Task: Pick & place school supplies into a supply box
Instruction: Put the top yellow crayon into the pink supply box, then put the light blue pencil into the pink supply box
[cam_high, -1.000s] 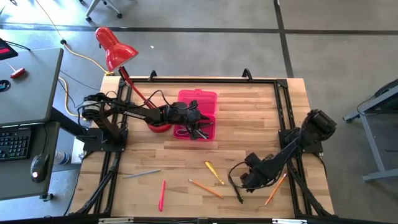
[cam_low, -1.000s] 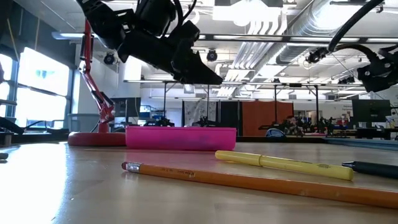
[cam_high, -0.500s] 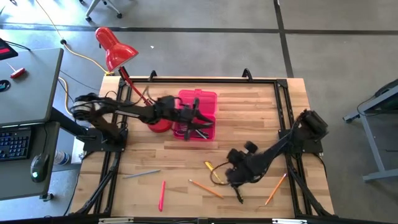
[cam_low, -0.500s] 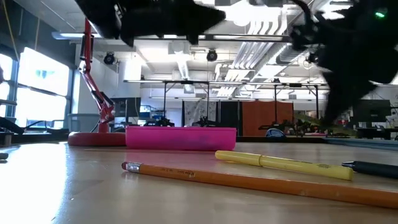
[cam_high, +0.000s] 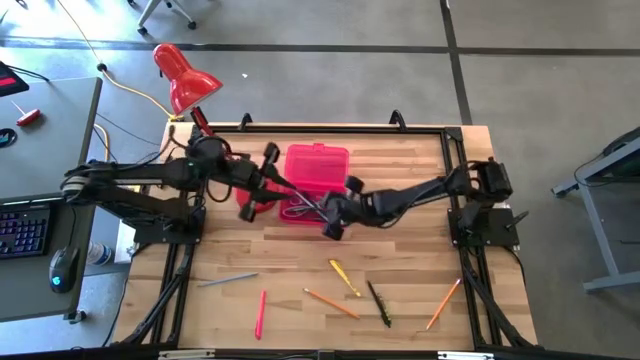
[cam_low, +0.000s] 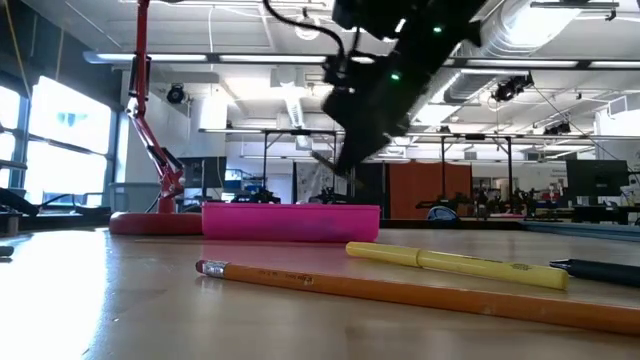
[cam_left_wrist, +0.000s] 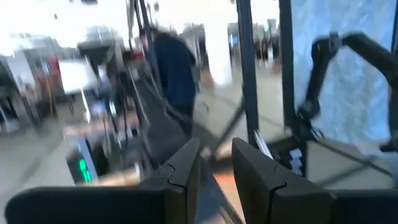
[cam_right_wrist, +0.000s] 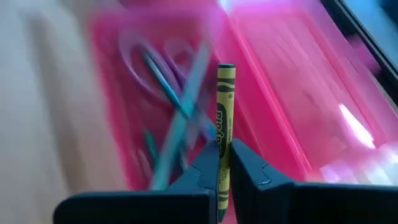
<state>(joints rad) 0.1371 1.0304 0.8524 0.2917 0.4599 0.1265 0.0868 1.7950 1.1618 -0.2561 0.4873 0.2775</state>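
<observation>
Table (cam_high: 420, 170): wooden top in a black frame, seen whole from above.

Pink pencil case (cam_high: 316, 185): lies open at the far middle of the table, lid hinged back on the far side. In the low view it shows as a low pink box (cam_low: 290, 221) behind the loose pencils. Inside it the right wrist view shows purple-handled scissors (cam_right_wrist: 163, 59) and thin sticks, all blurred.

Right gripper (cam_high: 333, 212): reaches across from the right side of the table to the near right part of the pencil case. Its fingers (cam_right_wrist: 208, 165) are pressed together on a yellow-green crayon (cam_right_wrist: 225, 106), which stands out past the fingertips over the open case.

Left gripper (cam_high: 262, 172): drawn back to the left of the pencil case, above the red lamp base (cam_high: 252, 205). The left wrist view shows its fingers (cam_left_wrist: 186, 168) with a narrow gap between them and nothing in the gap.

Loose supplies on the near half of the table:
- grey stick (cam_high: 227, 280), near left
- pink-red pencil (cam_high: 260, 314), near left, close to the edge
- orange pencil (cam_high: 331, 303), near middle
- yellow pencil (cam_high: 345, 277), just beyond the orange one
- dark pen (cam_high: 379, 303), right of those two
- second orange pencil (cam_high: 443, 303), near right

Red desk lamp (cam_high: 185, 78): head hangs beyond the far left corner of the table.
</observation>
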